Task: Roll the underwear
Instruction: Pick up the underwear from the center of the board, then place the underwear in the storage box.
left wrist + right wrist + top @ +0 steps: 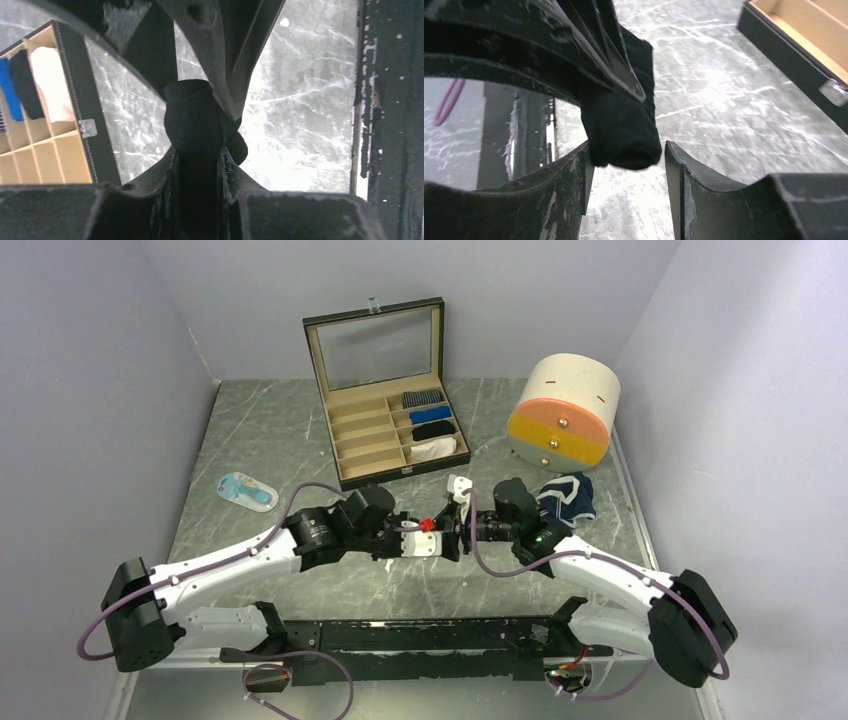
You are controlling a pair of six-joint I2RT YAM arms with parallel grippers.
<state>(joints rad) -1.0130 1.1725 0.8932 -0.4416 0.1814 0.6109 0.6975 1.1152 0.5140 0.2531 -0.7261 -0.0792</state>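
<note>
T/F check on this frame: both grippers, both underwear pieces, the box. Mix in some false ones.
1. The left gripper is clamped on the black underwear. True.
2. The right gripper is shut tight on that same piece. False: its jaws stand apart, with a gap showing at one finger.
3. The navy underwear lies in the organizer box. False: it lies on the table, near the round drawer unit.
4. The box lid stands open. True.
</note>
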